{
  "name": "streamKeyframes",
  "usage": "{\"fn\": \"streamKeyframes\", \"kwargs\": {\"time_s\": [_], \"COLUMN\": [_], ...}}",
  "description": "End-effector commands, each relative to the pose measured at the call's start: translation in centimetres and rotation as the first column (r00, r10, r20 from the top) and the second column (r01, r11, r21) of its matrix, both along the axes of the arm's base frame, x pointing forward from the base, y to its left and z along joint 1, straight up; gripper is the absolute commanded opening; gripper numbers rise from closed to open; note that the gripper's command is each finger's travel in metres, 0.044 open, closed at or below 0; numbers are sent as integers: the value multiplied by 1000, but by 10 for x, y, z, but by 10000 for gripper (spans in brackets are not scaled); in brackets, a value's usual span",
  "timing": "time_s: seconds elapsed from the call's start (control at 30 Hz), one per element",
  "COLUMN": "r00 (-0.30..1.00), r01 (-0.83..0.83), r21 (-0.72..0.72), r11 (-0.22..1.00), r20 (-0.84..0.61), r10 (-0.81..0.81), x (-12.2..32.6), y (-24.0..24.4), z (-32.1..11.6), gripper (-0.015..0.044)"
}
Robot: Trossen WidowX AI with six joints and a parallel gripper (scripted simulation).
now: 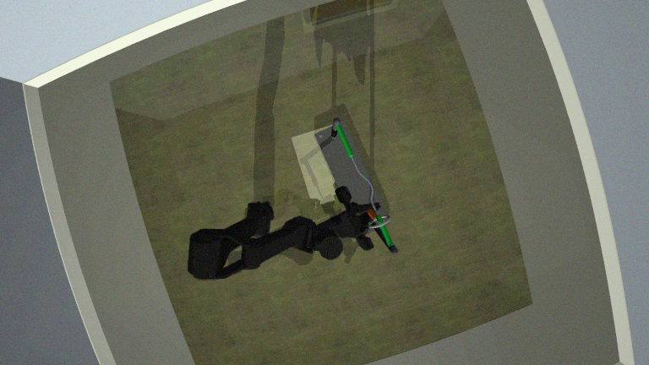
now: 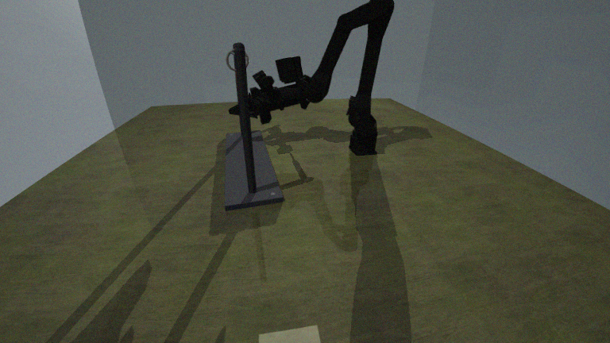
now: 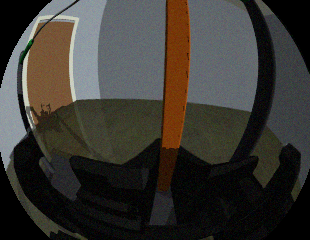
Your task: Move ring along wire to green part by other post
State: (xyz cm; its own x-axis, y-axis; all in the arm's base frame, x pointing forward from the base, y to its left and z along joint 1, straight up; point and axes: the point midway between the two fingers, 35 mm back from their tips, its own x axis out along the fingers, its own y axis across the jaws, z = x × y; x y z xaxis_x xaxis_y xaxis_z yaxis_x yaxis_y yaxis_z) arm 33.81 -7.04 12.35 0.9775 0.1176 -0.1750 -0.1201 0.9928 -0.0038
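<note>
The grey ring [image 1: 380,221] [image 2: 230,59] hangs on the green part of the wire [image 1: 385,235] beside the near post [image 1: 392,249] [image 2: 243,114] [image 3: 263,90]. Its orange handle [image 1: 370,214] [image 3: 174,85] hangs down from it. My gripper [image 1: 366,215] [image 2: 239,109] [image 3: 163,143] is shut on the lower end of the handle, level with the post's upper half. The thin grey wire [image 1: 366,180] curves on to the other green part [image 1: 344,142] [image 3: 27,48] at the far post [image 1: 336,122]. Both posts stand on a dark baseplate [image 1: 345,171] [image 2: 235,186]. The ring is out of the wrist view.
The arm's base [image 1: 209,254] [image 2: 362,137] stands on the olive floor beside the baseplate. A pale square patch [image 1: 313,171] [image 2: 290,334] lies on the floor by the plate. Grey walls enclose the floor; a brown panel [image 3: 47,70] is on one wall.
</note>
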Motion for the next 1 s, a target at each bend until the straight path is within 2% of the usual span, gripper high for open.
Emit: {"fn": "streamKeyframes", "kwargs": {"time_s": [0.0, 0.97], "r00": [1000, 1000], "r01": [-7, -9], "r21": [-11, -12], "r11": [1000, 1000], "r20": [15, 16], "r10": [8, 9], "x": [2, 2], "y": [-1, -1], "z": [12, 16], "gripper": [-150, -150]}}
